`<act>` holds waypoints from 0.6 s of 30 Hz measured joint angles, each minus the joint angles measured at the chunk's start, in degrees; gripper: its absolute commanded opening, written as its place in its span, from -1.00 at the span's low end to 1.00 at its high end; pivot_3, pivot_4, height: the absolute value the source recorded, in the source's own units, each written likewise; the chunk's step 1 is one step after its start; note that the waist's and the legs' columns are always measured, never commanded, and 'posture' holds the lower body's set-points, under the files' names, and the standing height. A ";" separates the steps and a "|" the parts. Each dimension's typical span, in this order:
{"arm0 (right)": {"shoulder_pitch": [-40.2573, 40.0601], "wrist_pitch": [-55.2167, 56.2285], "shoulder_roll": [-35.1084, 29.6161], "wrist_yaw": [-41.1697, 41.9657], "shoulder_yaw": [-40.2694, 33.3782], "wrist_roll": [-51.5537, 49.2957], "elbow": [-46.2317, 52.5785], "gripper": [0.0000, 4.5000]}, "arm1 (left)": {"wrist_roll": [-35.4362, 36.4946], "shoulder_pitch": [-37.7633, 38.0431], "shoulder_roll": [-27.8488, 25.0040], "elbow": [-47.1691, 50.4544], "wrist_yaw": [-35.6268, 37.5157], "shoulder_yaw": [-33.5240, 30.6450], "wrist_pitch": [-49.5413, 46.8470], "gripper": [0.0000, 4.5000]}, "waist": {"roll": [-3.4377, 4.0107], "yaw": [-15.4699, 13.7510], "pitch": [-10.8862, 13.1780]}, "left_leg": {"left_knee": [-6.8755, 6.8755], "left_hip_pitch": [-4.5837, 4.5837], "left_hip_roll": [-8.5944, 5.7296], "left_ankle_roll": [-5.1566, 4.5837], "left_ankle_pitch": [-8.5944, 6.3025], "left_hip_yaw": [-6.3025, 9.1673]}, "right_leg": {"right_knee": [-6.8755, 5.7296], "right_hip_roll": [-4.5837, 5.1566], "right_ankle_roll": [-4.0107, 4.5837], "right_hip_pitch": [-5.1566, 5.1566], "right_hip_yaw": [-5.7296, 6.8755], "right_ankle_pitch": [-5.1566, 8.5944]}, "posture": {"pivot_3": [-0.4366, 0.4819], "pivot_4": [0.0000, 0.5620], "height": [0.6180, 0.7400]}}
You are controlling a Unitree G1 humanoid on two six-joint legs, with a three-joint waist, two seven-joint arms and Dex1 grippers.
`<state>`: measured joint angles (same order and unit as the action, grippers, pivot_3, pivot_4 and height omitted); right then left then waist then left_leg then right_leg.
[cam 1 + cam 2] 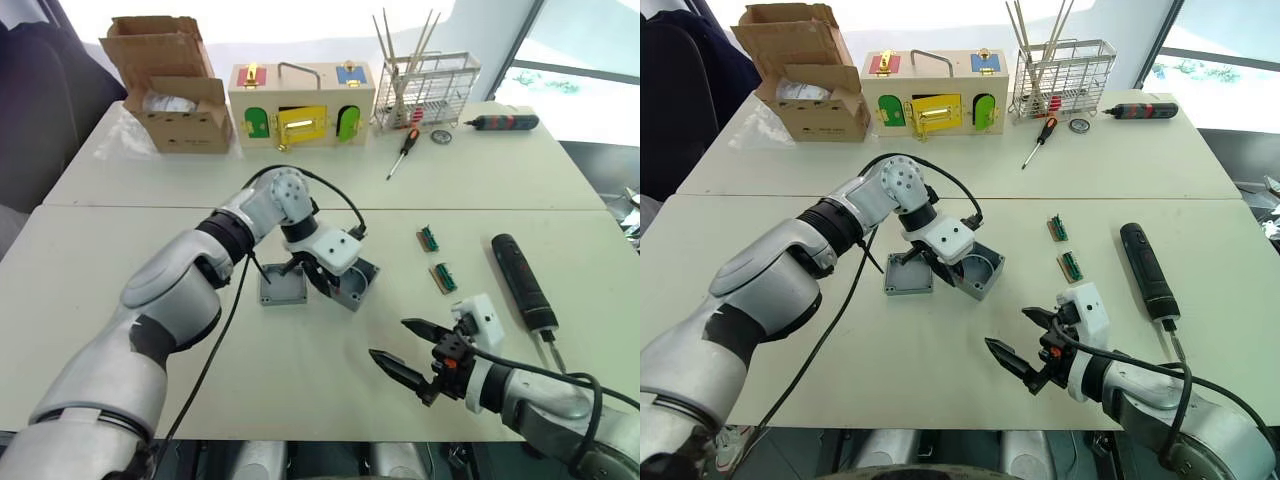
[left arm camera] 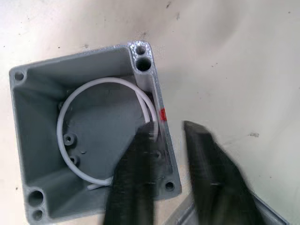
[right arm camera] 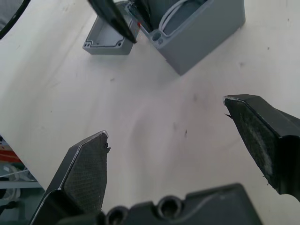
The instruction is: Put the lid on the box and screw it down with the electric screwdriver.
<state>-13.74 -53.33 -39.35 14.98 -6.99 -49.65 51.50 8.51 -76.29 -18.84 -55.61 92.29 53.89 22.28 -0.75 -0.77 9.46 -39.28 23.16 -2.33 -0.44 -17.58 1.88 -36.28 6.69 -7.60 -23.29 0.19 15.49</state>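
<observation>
Box sits mid-surface beside the lid, one wall between the opening fingers of the left end effector. Right end effector hovers wide open, empty; electric screwdriver lies right.

The box and the lid were seen to be plain grey, the box marked with a small red spot on one wall and holding a white ring inside. The electric screwdriver was black, as were the fingers of the right pincer. The desk was off-white; the wooden box carried green, yellow, red and blue panels, and the cardboard box was brown.
</observation>
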 measured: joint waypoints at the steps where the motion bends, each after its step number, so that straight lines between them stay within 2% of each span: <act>1: 0.20 -0.01 -0.03 0.01 -0.01 -0.07 0.00 1.00 | 0.08 -0.33 0.01 -0.24 0.00 0.00 0.36 0.23 | 0.00 -0.01 0.00 | 0.00 0.00 0.00 0.00 0.00 0.00 | 0.00 0.00 0.00 0.00 0.00 0.00 | -0.05 -0.47 0.84; 3: 0.25 -0.16 -0.39 0.15 -0.12 -0.19 0.00 1.00 | 0.21 -0.58 0.09 -0.60 0.00 -0.08 0.69 0.70 | 0.00 0.05 0.00 | 0.00 0.01 0.00 -0.01 0.00 0.00 | 0.00 0.00 0.00 0.00 0.00 0.00 | -0.05 -0.47 0.84; 6: 1.30 -1.10 -2.47 0.98 -0.96 -1.34 0.00 1.00 | -0.13 -0.79 0.11 -1.24 0.00 -3.49 -0.12 0.70 | -0.01 0.11 0.01 | -0.01 0.03 0.00 -0.01 0.00 -0.01 | -0.01 0.00 0.00 -0.04 0.00 0.00 | -0.05 -0.47 0.84; 9: 3.22 -1.74 -5.06 1.94 -3.90 -4.29 -0.02 1.00 | -1.01 -3.63 -4.10 -1.16 -1.42 -10.59 -5.53 0.70 | -0.04 0.55 0.03 | 0.00 0.06 -0.02 -0.02 -0.01 -0.03 | -0.08 -0.05 -0.01 -0.15 0.00 -0.01 | -0.05 -0.47 0.84; 12: 7.35 -2.09 -8.18 3.34 -8.08 -9.36 -0.21 1.00 | -2.99 -5.32 -12.25 1.63 -7.76 -17.68 -20.03 0.70 | -0.02 1.60 0.02 | 0.04 0.00 0.03 -0.15 -0.08 0.00 | -0.16 -0.14 -0.08 -0.16 0.00 0.03 | -0.05 -0.47 0.84; 14: 12.04 -2.10 -9.79 3.59 -9.69 -12.57 -1.32 1.00 | -5.51 -4.23 -15.83 4.90 -12.88 -20.41 -31.93 0.70 | -0.01 1.71 0.01 | 0.05 -0.05 0.05 -0.18 -0.10 0.01 | -0.42 -0.15 -0.13 -0.15 0.00 0.06 | -0.05 -0.47 0.84; 16: 17.36 -2.02 -11.28 3.39 -10.34 -15.62 -2.86 1.00 | -7.34 -0.73 -17.35 10.37 -16.86 -21.84 -45.00 0.70 | -0.01 1.40 0.01 | 0.03 -0.06 0.09 -0.16 -0.09 0.08 | -0.69 -0.04 -0.27 -0.18 0.00 0.16 | -0.05 -0.47 0.84; 18: 22.74 -2.50 -12.90 4.09 -8.56 -16.97 -4.08 1.00 | -7.51 3.98 -19.86 19.67 -17.97 -21.96 -64.21 0.70 | -0.11 1.45 0.10 | -0.01 0.08 0.07 -0.13 -0.07 0.16 | -0.78 -0.04 -0.29 -0.29 0.00 0.17 | -0.05 -0.47 0.84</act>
<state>8.99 -55.83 -52.26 19.08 -15.55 -66.63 47.41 1.00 -72.31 -38.70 -35.94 74.31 31.93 -41.93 -0.87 0.68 9.56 -39.29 23.25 -2.26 -0.58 -17.66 2.04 -37.05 6.65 -7.88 -23.58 0.19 15.67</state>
